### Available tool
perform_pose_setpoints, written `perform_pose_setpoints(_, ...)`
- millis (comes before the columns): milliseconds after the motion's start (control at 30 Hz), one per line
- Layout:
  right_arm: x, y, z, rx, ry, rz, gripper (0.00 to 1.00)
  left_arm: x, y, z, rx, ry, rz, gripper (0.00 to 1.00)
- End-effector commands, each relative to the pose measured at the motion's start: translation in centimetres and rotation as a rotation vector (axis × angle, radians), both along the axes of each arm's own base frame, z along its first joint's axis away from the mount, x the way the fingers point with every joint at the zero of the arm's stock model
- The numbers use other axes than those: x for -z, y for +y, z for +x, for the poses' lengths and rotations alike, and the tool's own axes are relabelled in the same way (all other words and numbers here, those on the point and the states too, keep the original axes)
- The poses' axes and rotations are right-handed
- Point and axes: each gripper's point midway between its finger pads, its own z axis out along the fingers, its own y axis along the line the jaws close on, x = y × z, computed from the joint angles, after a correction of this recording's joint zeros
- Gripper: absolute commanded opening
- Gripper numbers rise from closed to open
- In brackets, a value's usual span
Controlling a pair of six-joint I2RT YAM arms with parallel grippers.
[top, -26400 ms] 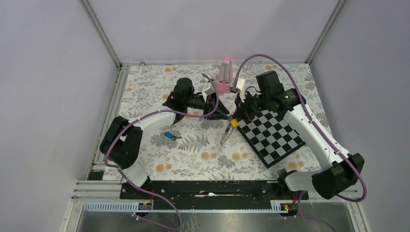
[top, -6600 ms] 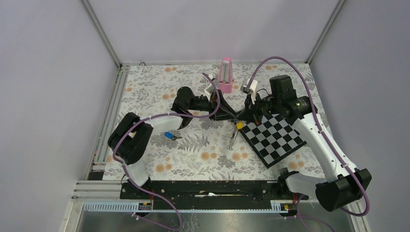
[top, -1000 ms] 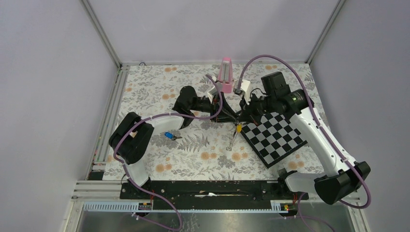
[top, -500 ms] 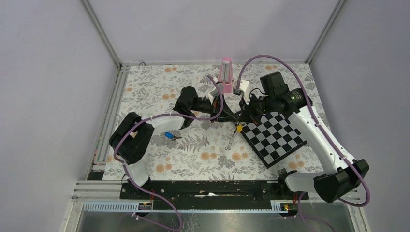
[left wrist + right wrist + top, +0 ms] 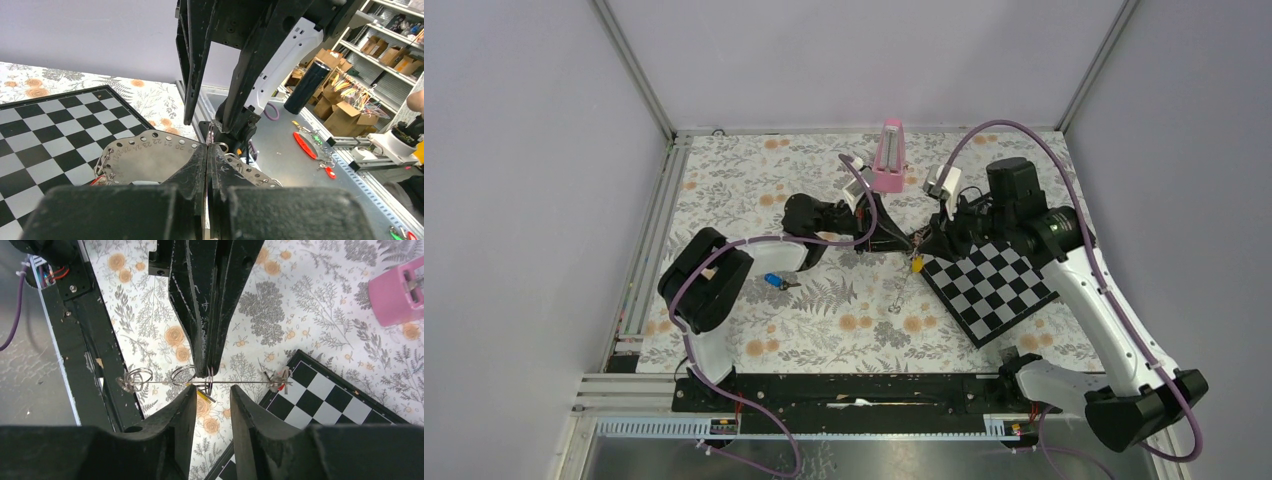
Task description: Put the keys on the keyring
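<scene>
The keyring (image 5: 145,160) is a flat grey piece with numbered holes and small silver rings. My left gripper (image 5: 207,146) is shut on its edge and holds it above the table. In the right wrist view the keyring (image 5: 240,383) shows edge-on as a thin line with a red piece at one end. The yellow key (image 5: 204,395) hangs from a ring just past my right gripper (image 5: 212,390), which is open with nothing between its fingers. From above, the left gripper (image 5: 908,241) and right gripper (image 5: 927,243) meet tip to tip over the yellow key (image 5: 916,264). The blue key (image 5: 773,280) lies on the cloth by the left arm.
A black-and-white chessboard (image 5: 994,285) lies under the right arm, to the right of the grippers. A pink block (image 5: 890,155) stands at the back centre. Metal frame rails run along the left edge and the near edge of the flowered cloth.
My right gripper has opened and let go, and it has risen a little. My left gripper has shut on the keyring.
</scene>
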Motion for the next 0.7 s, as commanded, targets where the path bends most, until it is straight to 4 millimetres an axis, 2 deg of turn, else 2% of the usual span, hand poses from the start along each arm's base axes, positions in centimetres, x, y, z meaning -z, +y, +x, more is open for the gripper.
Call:
perform_pose_setpoints(0, -2.1, 0.6, 0.1, -0.016, -0.07, 0.119, 0.38, -2.8, 0.6, -0.4, -0.031, -0.025, -0.1, 0.0)
perform_pose_setpoints(100, -2.3, 0.7, -0.1, -0.029, -0.071, 0.152, 0.36, -2.9, 0.7, -0.4, -0.037, -0.01, -0.102, 0.0)
perform_pose_setpoints(467, -1.0, 1.1, -0.6, -0.062, -0.027, 0.176, 0.33, -3.1, 0.6, -0.8, -0.03, 0.003, -0.107, 0.0)
perform_pose_setpoints(667, -0.7, 1.0, -0.5, -0.055, -0.024, 0.173, 0.24, -3.2, 0.6, -0.9, -0.026, 0.004, -0.107, 0.0)
